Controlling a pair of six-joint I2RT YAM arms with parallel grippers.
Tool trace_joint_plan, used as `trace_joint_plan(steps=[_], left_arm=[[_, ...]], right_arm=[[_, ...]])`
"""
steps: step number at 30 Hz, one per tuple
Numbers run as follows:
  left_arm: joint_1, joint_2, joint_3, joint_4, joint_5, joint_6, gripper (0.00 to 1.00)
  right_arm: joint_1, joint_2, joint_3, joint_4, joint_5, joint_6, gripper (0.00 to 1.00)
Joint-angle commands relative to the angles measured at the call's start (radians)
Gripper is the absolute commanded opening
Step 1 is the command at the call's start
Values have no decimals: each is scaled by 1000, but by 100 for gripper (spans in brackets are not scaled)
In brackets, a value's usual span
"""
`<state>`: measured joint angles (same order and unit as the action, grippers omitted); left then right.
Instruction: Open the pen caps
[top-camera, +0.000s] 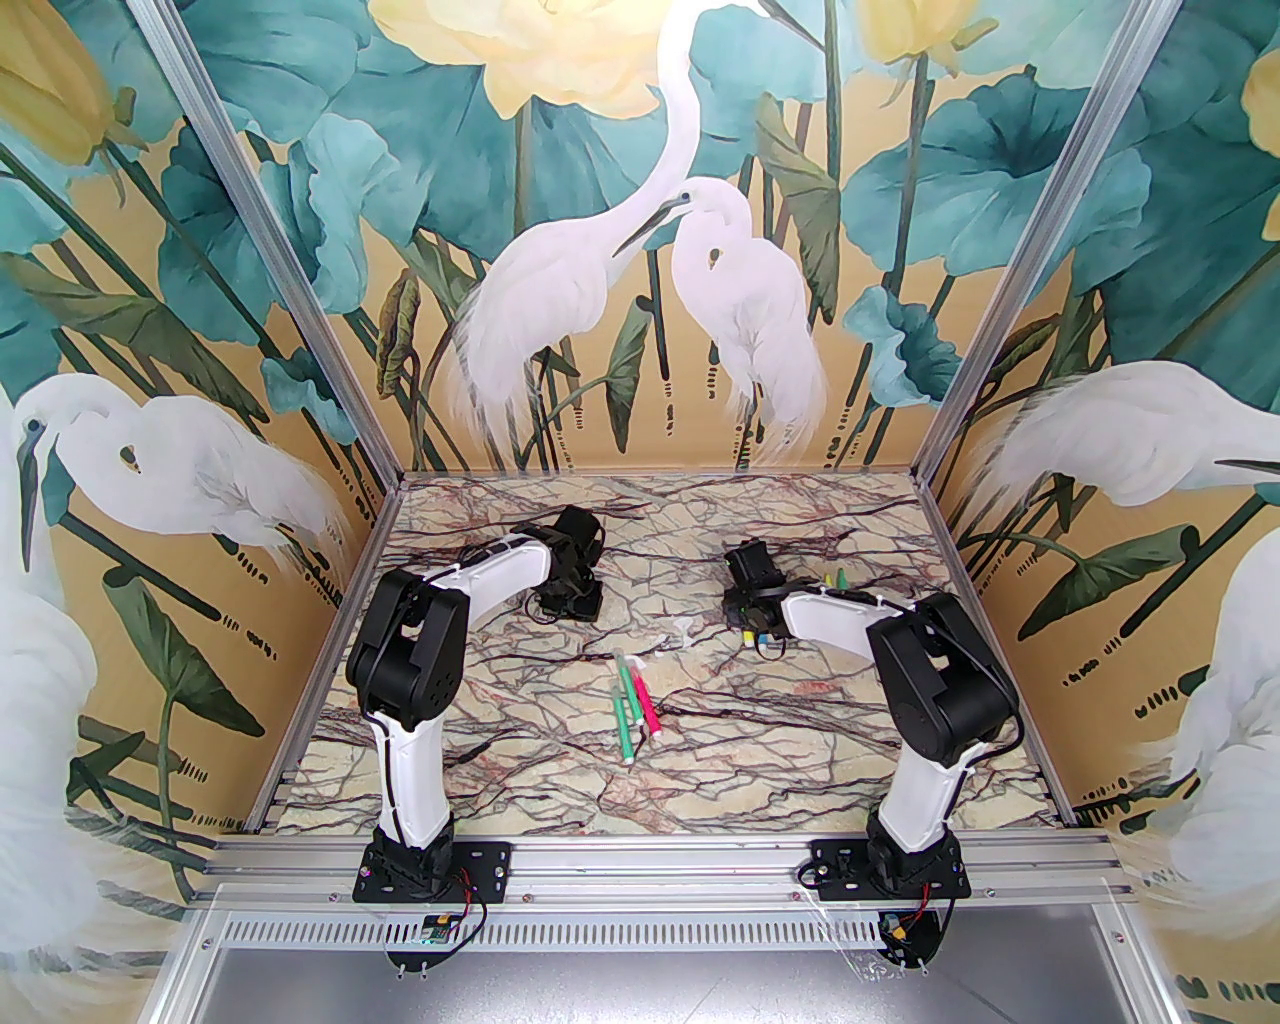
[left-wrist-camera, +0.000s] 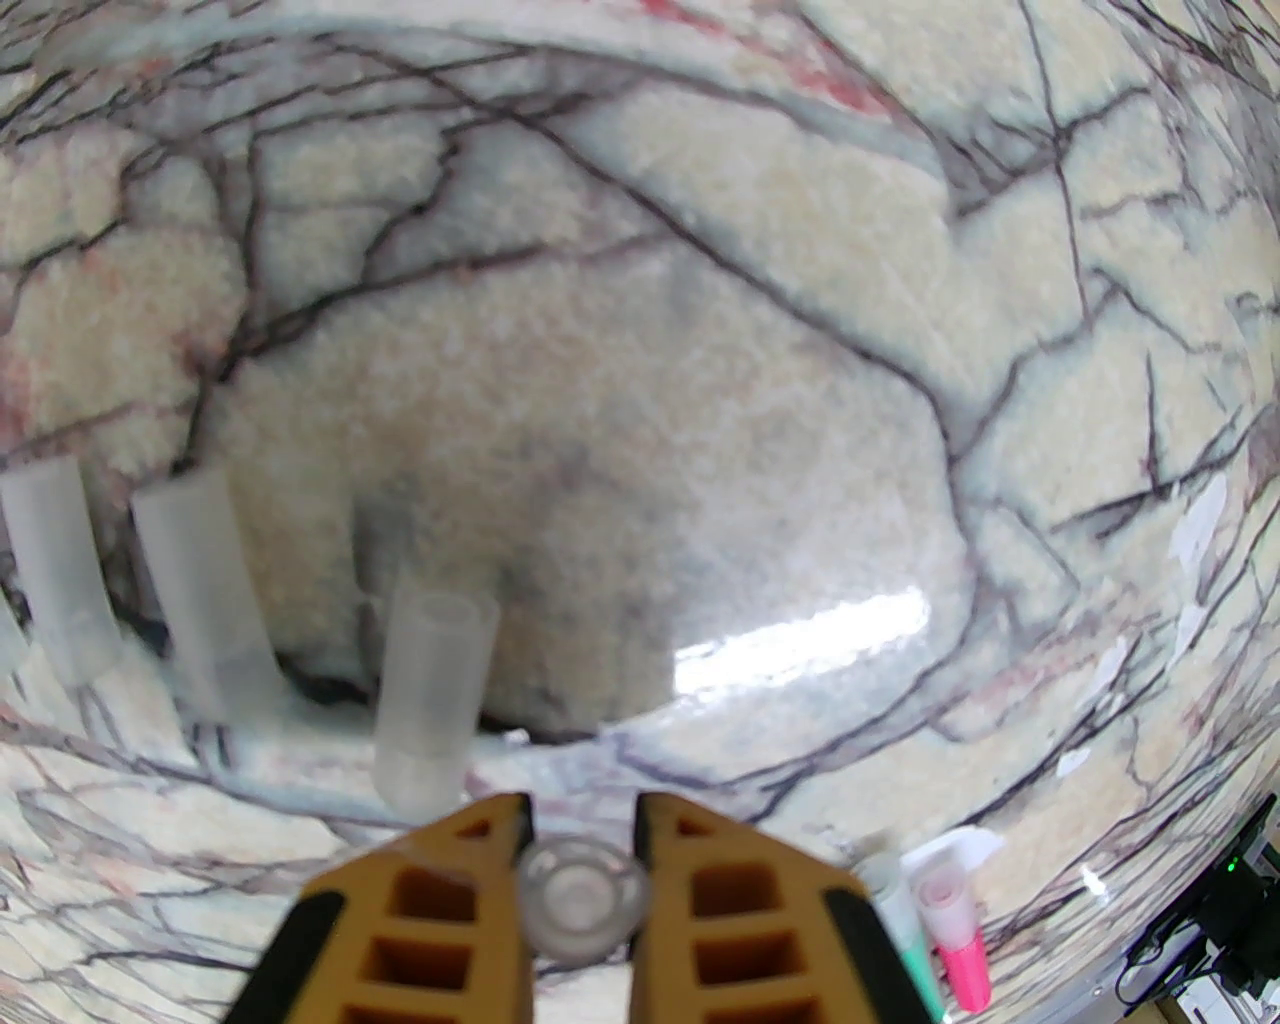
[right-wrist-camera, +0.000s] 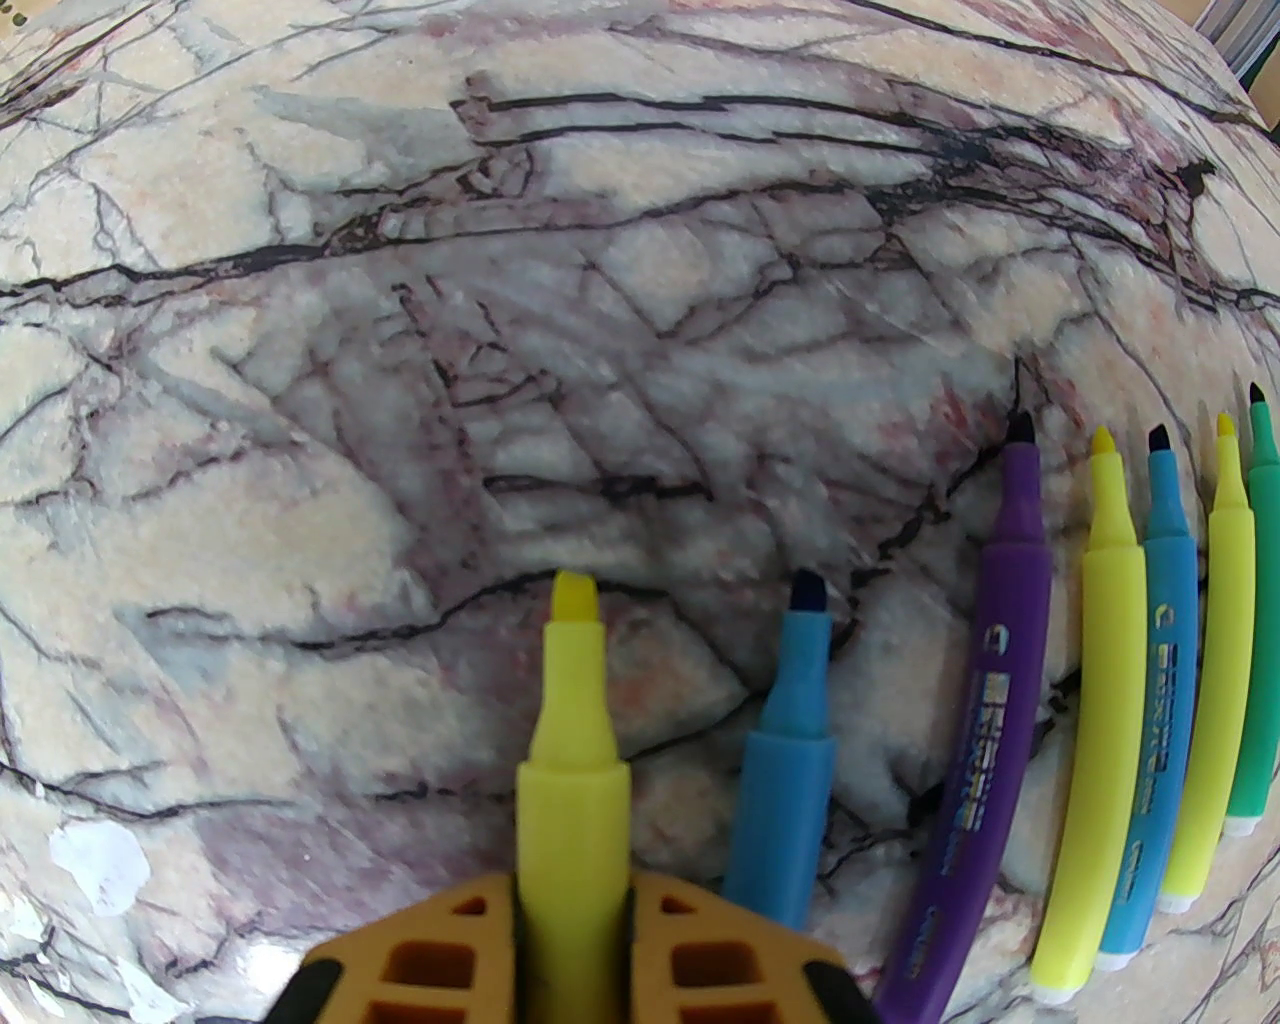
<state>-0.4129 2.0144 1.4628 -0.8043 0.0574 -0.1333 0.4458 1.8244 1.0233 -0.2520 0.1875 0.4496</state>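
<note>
Left wrist, lower centre: grips clear cap (left-wrist-camera: 583, 895) between left fingers (left-wrist-camera: 430, 900). Right wrist: grips uncapped yellow pen (right-wrist-camera: 572, 740) between right fingers (right-wrist-camera: 440, 950).

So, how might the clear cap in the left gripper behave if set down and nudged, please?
The clear cap looks hollow and thin, so probably very light. Being round and smooth, it may roll or slide on the glossy table.

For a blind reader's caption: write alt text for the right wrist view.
The right claw grips an uncapped yellow marker, tip pointing away. On the marble table beside it lie six more uncapped markers: blue, purple, yellow, blue, yellow, green.
</note>
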Motion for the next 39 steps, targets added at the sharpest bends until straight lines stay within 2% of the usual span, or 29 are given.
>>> trace_joint_plan(steps=[1,9,17,28,33,39], left_arm=[[-7,35,25,-6,-12,16,9],[-9,50,27,-2,3,14,15],[-9,48,24,-7,9,16,26],[-9,-18,-7,21,34,14,37],[-7,-112,-61,88,67,-3,48],[23,-262,-176,210,85,-23,67]], right_arm=[[0,14,17,-15,10,7,7],[0,16,15,-21,5,8,12],[8,11,22,-42,30,-3,23],[47,-55,30,-79,41,-54,33],[91,-109,44,-119,26,-106,38],[139,-146,63,-180,-109,-172,39]])
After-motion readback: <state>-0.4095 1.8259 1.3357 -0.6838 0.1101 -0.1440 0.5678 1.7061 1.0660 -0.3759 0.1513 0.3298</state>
